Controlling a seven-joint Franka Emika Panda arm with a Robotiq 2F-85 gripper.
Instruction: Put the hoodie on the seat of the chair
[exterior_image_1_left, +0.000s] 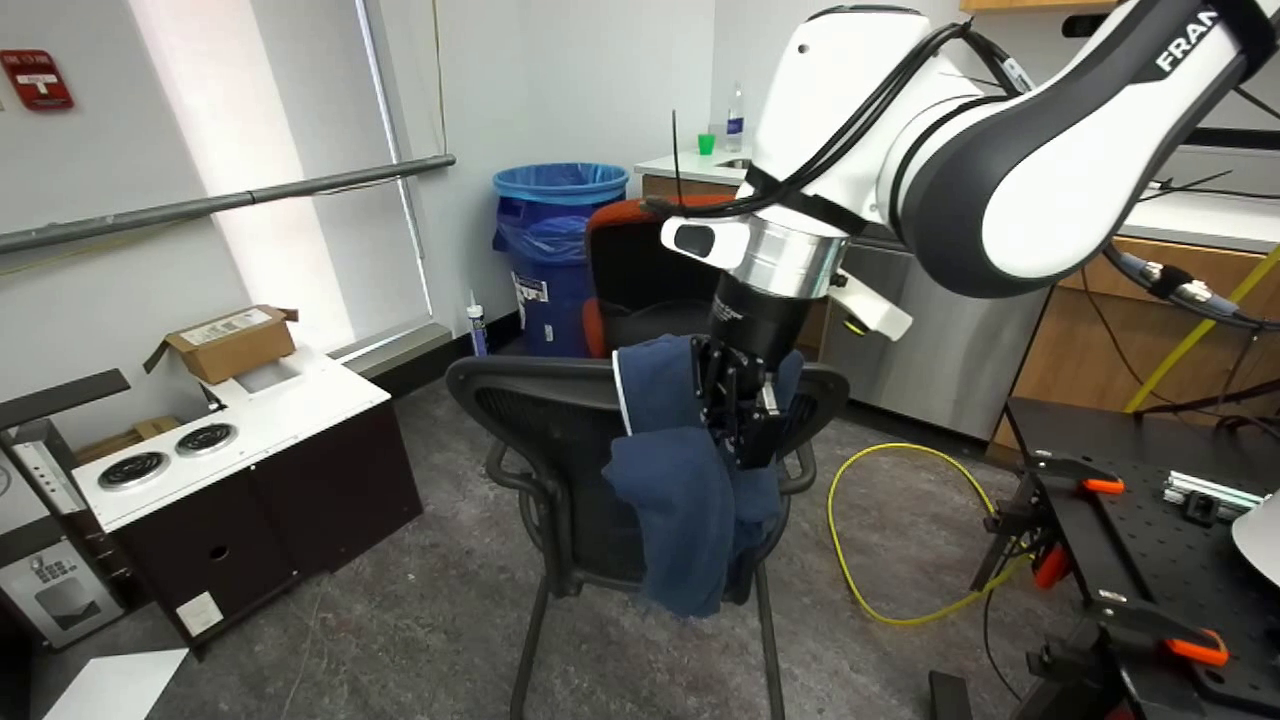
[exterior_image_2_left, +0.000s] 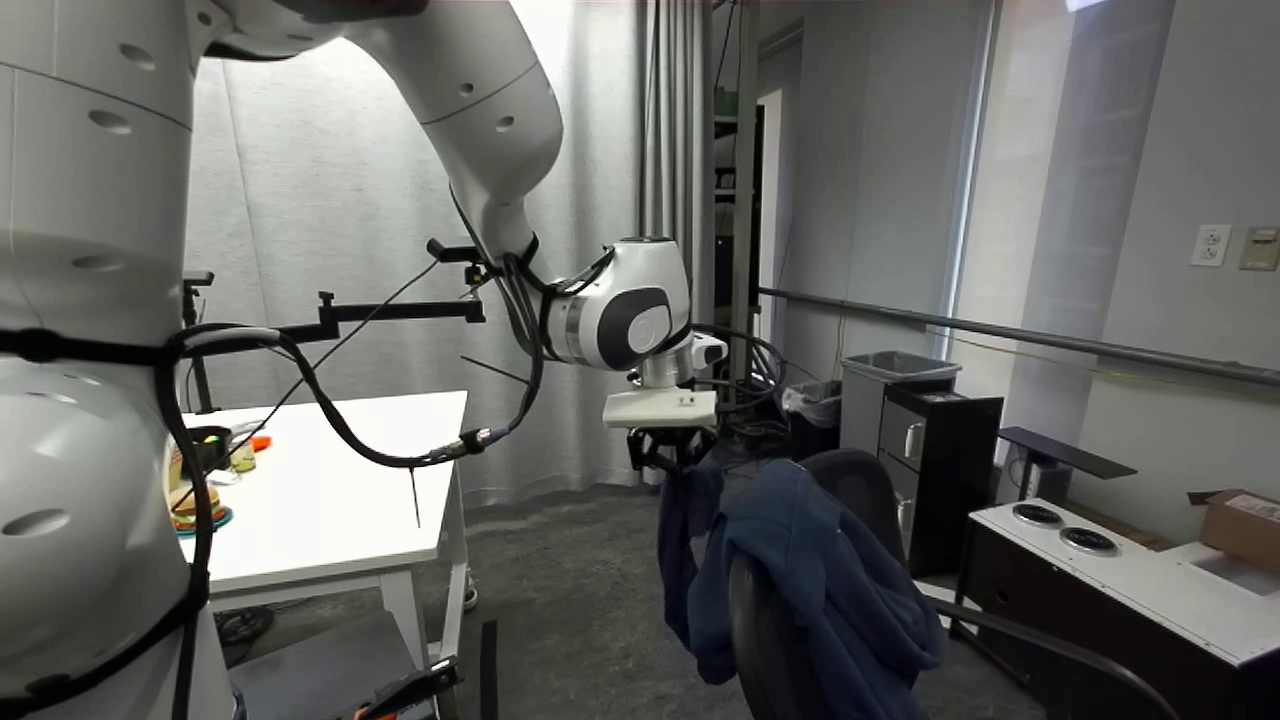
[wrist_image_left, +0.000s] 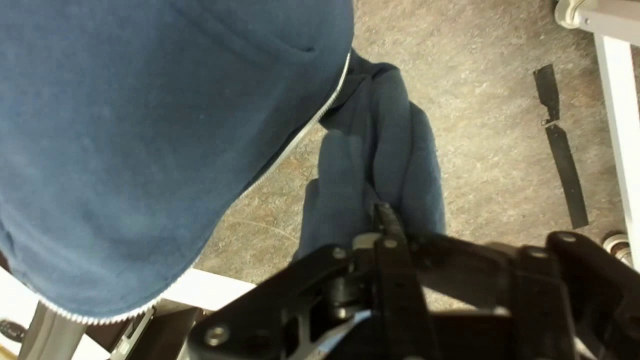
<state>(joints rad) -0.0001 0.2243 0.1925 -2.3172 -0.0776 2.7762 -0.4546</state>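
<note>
The dark navy hoodie (exterior_image_1_left: 685, 510) is draped over the top of the black mesh chair's backrest (exterior_image_1_left: 535, 372) and hangs down its near face. In an exterior view, the hoodie (exterior_image_2_left: 800, 540) lies over the chair's backrest (exterior_image_2_left: 762, 640), with a part of it hanging beside the chair below my gripper (exterior_image_2_left: 678, 462). My gripper (exterior_image_1_left: 750, 440) is at the backrest's right part, against the cloth. In the wrist view, my gripper (wrist_image_left: 382, 215) has its fingers together on a bunched fold of the hoodie (wrist_image_left: 395, 150); the zip edge hangs apart at left. The chair's seat is hidden.
A red and black chair (exterior_image_1_left: 640, 240) and a blue bin (exterior_image_1_left: 555, 270) stand behind the chair. A toy kitchen (exterior_image_1_left: 290, 420) is at left. A black table (exterior_image_1_left: 1180, 560) is at right, with a yellow cable (exterior_image_1_left: 850, 570) on the floor. A white table (exterior_image_2_left: 400, 480) shows too.
</note>
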